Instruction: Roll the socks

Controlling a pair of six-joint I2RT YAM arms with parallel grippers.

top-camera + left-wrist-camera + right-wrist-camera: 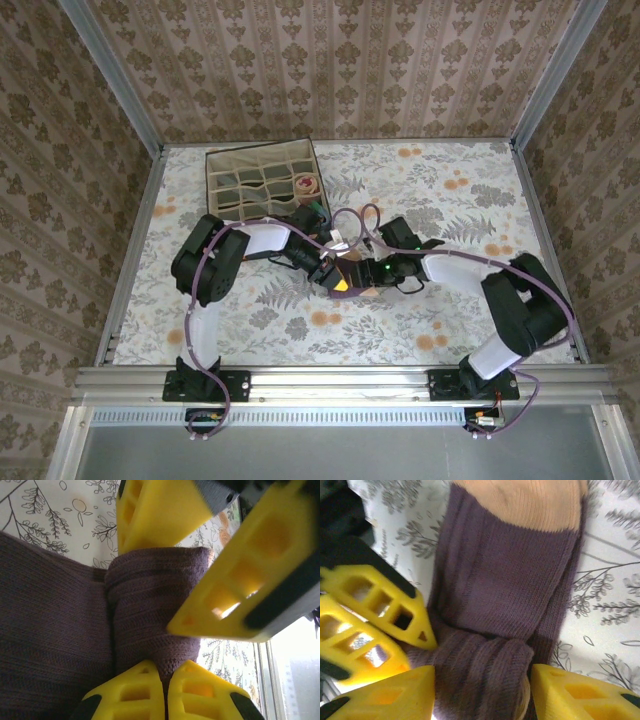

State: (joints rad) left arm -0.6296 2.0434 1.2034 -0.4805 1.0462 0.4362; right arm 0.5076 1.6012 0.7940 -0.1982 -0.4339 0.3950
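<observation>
A purple sock (510, 580) with a tan end (530, 500) lies on the floral table, its near end rolled into a thick bundle (150, 595). My left gripper (167, 672) is shut, pinching the knit at one end of that bundle. My right gripper (482, 675) straddles the roll from the other side, and the roll fills the gap between its yellow fingers (240, 580). The two grippers meet at the middle of the table, left (335, 278) and right (372, 275). The left gripper's fingers (385, 600) sit just left of the roll in the right wrist view.
A dark fabric box (262, 180) with grid compartments stands at the back left of the table, with a peach rolled bundle (308, 185) in one compartment. Patterned walls close in the table on three sides. Both arms' cables loop above the grippers (352, 222).
</observation>
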